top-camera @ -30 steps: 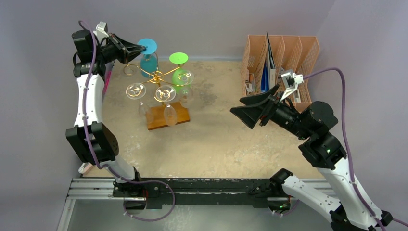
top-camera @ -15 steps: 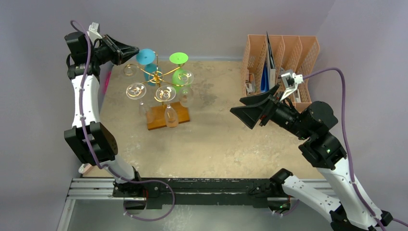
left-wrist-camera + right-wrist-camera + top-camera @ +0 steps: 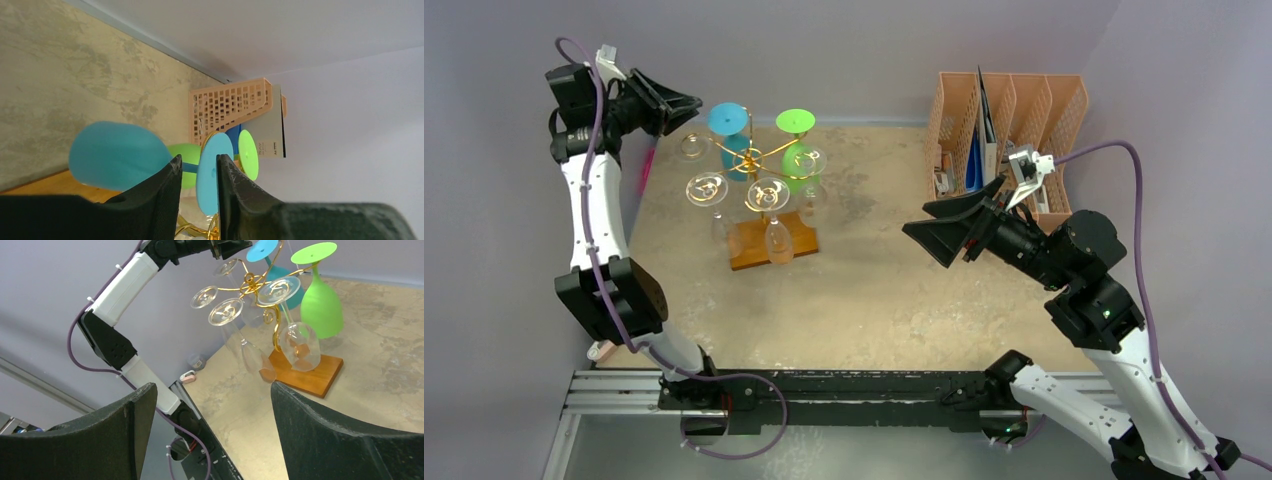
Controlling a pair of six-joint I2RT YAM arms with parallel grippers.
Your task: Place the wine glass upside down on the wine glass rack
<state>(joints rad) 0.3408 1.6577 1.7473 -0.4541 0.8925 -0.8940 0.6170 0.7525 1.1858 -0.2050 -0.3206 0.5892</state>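
The blue wine glass point(image 3: 728, 118) hangs upside down on the gold wire wine glass rack point(image 3: 749, 158), foot on top, at the back left of the table. My left gripper point(image 3: 692, 103) hovers just left of its foot, clear of it. In the left wrist view the left gripper point(image 3: 199, 159) shows a narrow empty gap, with the blue foot point(image 3: 214, 170) and bowl point(image 3: 115, 155) beyond it. My right gripper point(image 3: 919, 222) is held mid-air at the right, wide open and empty. The right wrist view shows the rack point(image 3: 248, 280) on its wooden base point(image 3: 310, 375).
A green glass point(image 3: 795, 121) and four clear glasses point(image 3: 767, 195) also hang on the rack. An orange file organiser point(image 3: 1009, 120) with papers stands at the back right. The grey wall runs close behind the rack.
My left gripper has opened off the blue glass's foot and drawn back to the left. The blue glass stays hanging on the rack. The right arm has not moved.
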